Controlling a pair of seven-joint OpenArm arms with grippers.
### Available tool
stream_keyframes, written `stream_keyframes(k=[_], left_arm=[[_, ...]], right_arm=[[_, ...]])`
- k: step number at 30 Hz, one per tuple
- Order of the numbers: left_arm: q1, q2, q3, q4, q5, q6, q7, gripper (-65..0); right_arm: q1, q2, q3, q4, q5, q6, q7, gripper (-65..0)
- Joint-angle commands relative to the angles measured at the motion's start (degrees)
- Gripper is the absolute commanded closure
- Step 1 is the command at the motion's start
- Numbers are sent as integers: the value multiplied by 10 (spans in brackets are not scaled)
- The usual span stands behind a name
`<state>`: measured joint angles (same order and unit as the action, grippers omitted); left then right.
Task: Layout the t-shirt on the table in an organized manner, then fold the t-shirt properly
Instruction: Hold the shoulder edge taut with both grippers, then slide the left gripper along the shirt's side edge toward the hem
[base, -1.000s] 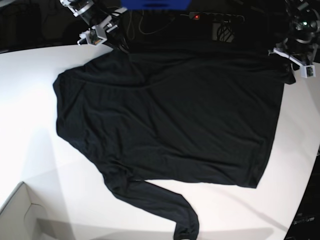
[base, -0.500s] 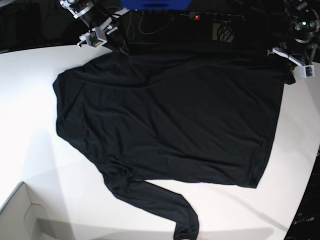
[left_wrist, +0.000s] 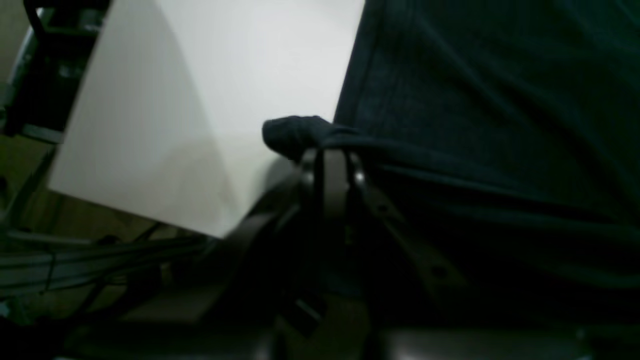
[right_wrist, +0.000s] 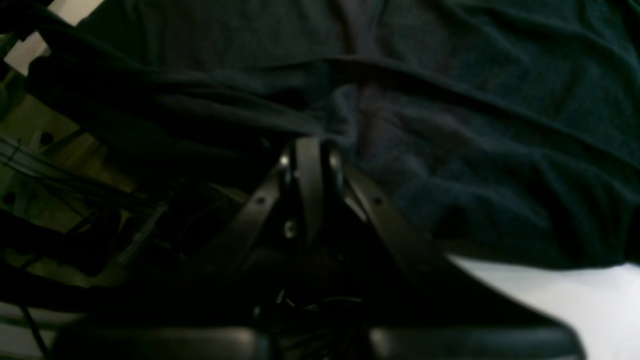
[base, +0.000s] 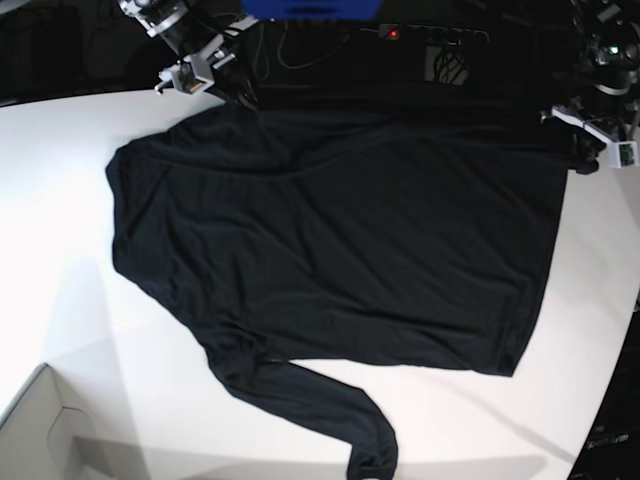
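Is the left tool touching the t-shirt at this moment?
Touching. The left wrist view shows the left tool shut on the t-shirt, a bunched corner of fabric sticking out past its tips over the table.

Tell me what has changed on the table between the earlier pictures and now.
The left gripper closed its fingers on the t-shirt at its corner and drew it slightly up off the table; that corner now looks bunched. The right gripper stayed shut on the shirt's edge. The body and sleeve lie as before.
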<state>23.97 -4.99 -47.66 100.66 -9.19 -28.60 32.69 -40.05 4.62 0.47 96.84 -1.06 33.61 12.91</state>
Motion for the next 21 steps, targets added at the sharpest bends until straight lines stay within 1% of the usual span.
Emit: stream_keyframes(k=[1, 3, 5, 7, 10, 14, 18, 21], left_arm=[[-15, -9, -4, 9, -1, 2, -16, -5], [-26, -9, -3, 0, 0, 6, -15, -5], [-34, -13, 1, -8, 0, 7, 1, -5], [-50, -16, -1, -10, 0, 7, 41, -5], [-77, -30, 1, -10, 0, 8, 125, -5], [-117, -31, 1, -10, 0, 8, 217, -4], [-148, -27, 8, -2, 29, 2, 284, -2], [-157, -31, 35, 7, 45, 2, 311, -2]], right_arm=[[-5, 1, 1, 9, 11, 5, 16, 0], [-5, 1, 2, 9, 11, 5, 16, 0], [-5, 1, 4, 9, 11, 5, 16, 0], [-5, 2, 4, 9, 11, 5, 16, 0], [-5, 3, 5, 9, 11, 5, 16, 0], [-5, 2, 3, 9, 11, 5, 16, 0], [-4, 0, 1, 10, 11, 5, 16, 0], [-4, 0, 1, 10, 11, 5, 16, 0]])
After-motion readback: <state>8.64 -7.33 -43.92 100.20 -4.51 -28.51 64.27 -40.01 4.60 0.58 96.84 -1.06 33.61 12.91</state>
